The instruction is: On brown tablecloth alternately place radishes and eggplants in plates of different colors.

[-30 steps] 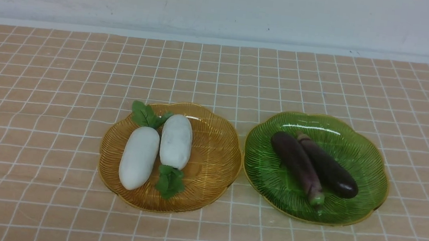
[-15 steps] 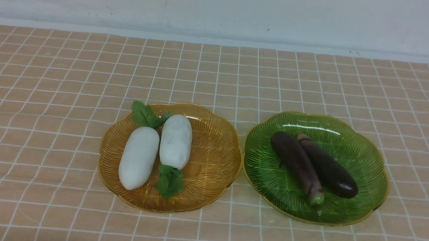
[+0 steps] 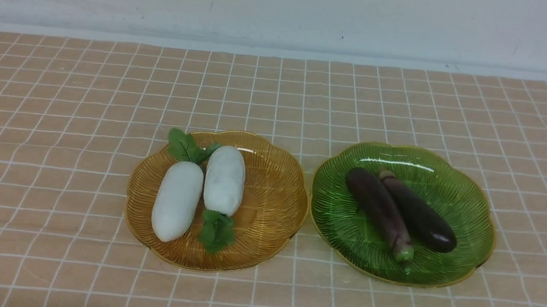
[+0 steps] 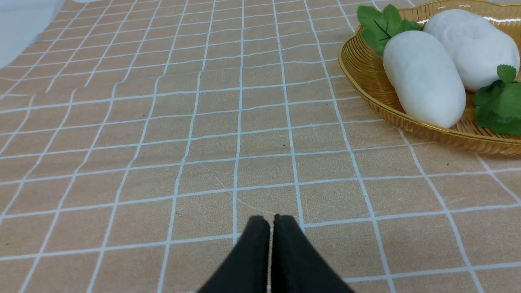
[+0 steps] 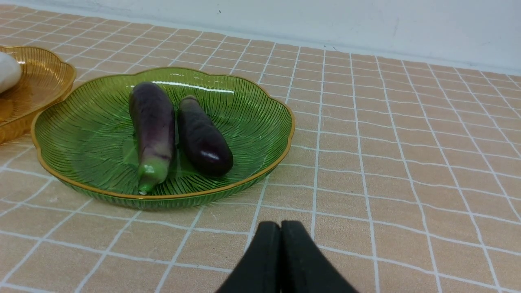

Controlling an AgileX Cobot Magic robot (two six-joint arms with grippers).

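Both white oblong radishes (image 3: 199, 191) lie in the translucent amber scalloped plate (image 3: 272, 210) just ahead of the left gripper (image 4: 271, 219), fingers pressed together (nothing held); right gripper (image 5: 281, 226), likewise closed, faces the glossy dark-purple eggplants (image 5: 175, 130) in the green ribbed plate (image 5: 81, 134). Sorting looks finished.

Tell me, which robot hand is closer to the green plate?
The right. The right gripper is shut just off the green plate, by its near rim. The left gripper is shut over bare cloth beside the orange plate, farther away.
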